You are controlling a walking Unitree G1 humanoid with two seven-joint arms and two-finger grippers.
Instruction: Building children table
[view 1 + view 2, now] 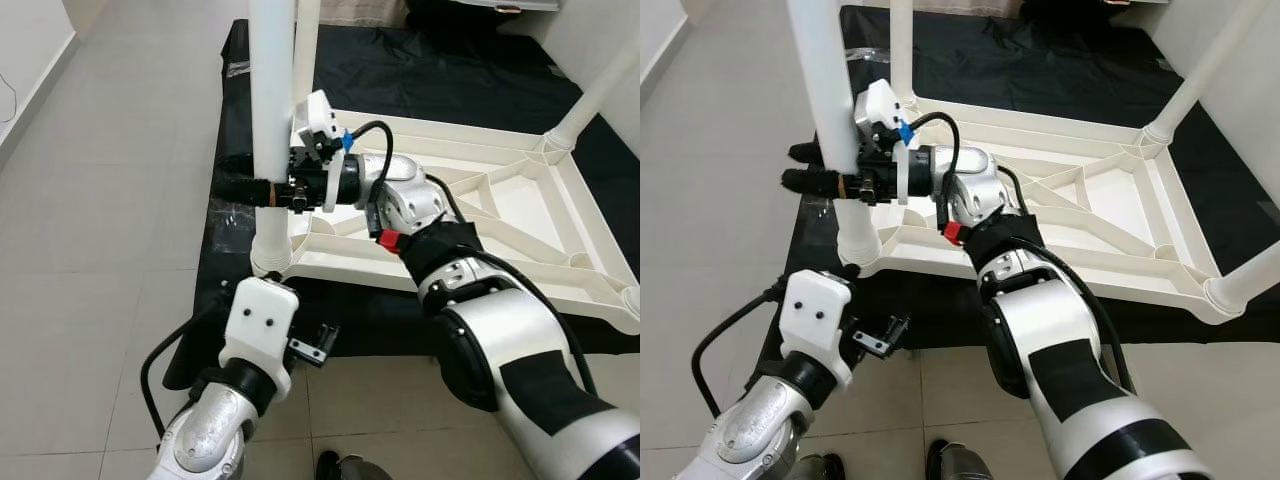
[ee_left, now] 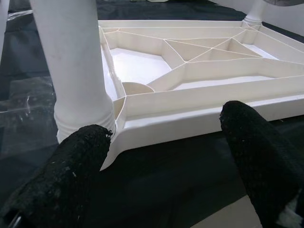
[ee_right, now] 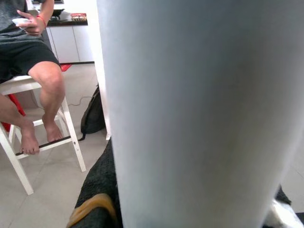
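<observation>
White table leg (image 1: 271, 95) is clamped by the right tool (image 1: 262, 190) (left tool (image 2: 161, 156) gapes below).

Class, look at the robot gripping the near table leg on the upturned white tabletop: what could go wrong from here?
1. The right tool clamps the leg well above its socket; sideways force might tilt it or strain the joint.
2. The tabletop lies on loose black sheeting and may slide.
3. The open left tool hovers near the tabletop's corner and could bump it.

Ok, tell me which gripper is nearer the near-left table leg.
Right. The right gripper is clamped around the table leg, fingers either side. The left gripper hangs open, low, short of the leg's base.
</observation>
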